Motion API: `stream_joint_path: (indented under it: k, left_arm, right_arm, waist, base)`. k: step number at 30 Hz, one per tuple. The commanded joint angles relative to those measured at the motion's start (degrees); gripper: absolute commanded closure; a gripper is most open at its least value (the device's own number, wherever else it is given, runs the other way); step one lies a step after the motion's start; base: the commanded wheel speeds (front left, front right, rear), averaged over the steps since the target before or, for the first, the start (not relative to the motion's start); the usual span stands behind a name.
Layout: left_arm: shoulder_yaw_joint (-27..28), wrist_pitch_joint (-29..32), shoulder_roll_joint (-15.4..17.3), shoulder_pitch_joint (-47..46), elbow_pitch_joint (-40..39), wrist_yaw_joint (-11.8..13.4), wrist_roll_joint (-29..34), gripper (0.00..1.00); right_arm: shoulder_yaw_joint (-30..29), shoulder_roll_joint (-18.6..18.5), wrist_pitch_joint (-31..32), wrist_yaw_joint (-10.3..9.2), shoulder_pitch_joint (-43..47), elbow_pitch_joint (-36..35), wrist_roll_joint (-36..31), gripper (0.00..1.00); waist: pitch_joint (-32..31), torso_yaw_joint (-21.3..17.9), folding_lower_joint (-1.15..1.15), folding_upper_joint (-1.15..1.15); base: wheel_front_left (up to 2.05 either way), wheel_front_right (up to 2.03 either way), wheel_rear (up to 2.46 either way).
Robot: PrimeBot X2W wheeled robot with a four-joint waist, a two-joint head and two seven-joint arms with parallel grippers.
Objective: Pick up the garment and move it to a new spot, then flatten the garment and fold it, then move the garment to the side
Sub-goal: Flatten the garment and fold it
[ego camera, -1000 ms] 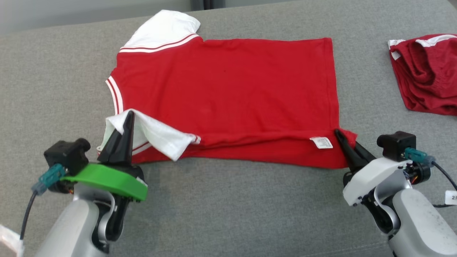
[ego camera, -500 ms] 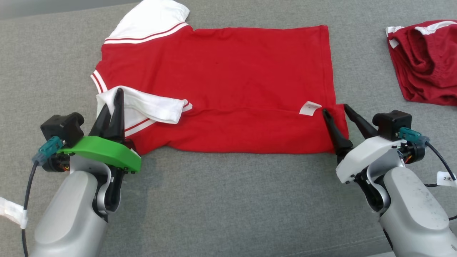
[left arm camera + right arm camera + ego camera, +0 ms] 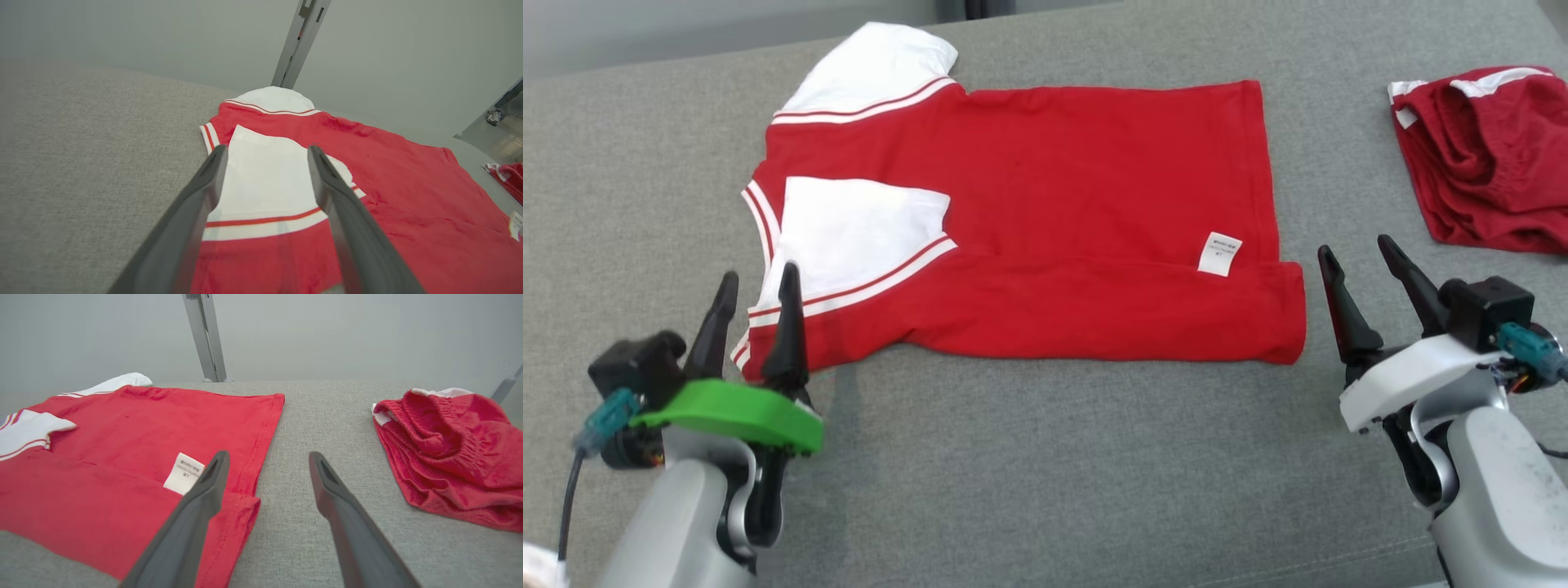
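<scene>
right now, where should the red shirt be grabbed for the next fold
Probably the near long edge of the red shirt: left gripper on the near shoulder corner, right gripper on the near hem corner, both reaching in from the near side. The near edge already lies folded in, label up, so that folded edge is what's next.

Shirt flat on upholstered surface, near edge folded onto body, near sleeve on top. Shorts far right, well apart. Left gripper at shirt's near-left corner; right gripper just beside near-right corner
</scene>
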Motion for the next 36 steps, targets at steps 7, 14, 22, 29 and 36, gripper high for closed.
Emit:
stream_joint_path:
  k: [7, 14, 22, 29, 36]
  left_arm:
    - [1.6, 2.3, -0.2, 7.5, -0.6, 2.2, -4.1, 0.00]
    - [2.5, 7.2, -1.0, 9.4, 1.6, 3.1, -8.3, 0.00]
    - [4.1, 8.4, -1.8, 6.2, 5.2, 1.8, -11.7, 0.00]
    - [4.7, 6.9, -2.4, 2.8, 7.5, -1.3, -12.8, 0.84]
    - [5.0, 3.4, -1.8, 1.1, 7.8, -2.5, -11.8, 1.00]
  right_arm:
    - [-2.2, 3.8, 0.6, -0.08, 6.1, -5.4, -3.4, 0.00]
    - [-1.7, 6.1, 2.0, -0.08, 9.0, -7.6, -4.1, 0.00]
    - [-1.4, 7.1, 2.6, -0.08, 8.4, -7.5, -4.7, 0.00]
    - [-1.6, 7.5, 3.9, -0.08, 7.9, -5.4, -5.0, 0.00]
    - [-1.0, 7.7, 4.3, -0.08, 5.5, -0.4, -4.5, 0.00]
  waist:
    - [-2.9, 0.2, 0.00, 0.00]
    - [-2.8, -0.2, 0.00, 0.00]
    - [-0.7, -1.4, 0.00, 0.00]
    - [0.3, -1.7, 0.00, 0.00]
    - [0.5, -1.1, 0.00, 0.00]
  base:
    - [0.00, 0.00, 0.00]
    - [0.00, 0.00, 0.00]
    - [0.00, 0.00, 0.00]
    - [0.00, 0.00, 0.00]
    - [0.00, 0.00, 0.00]
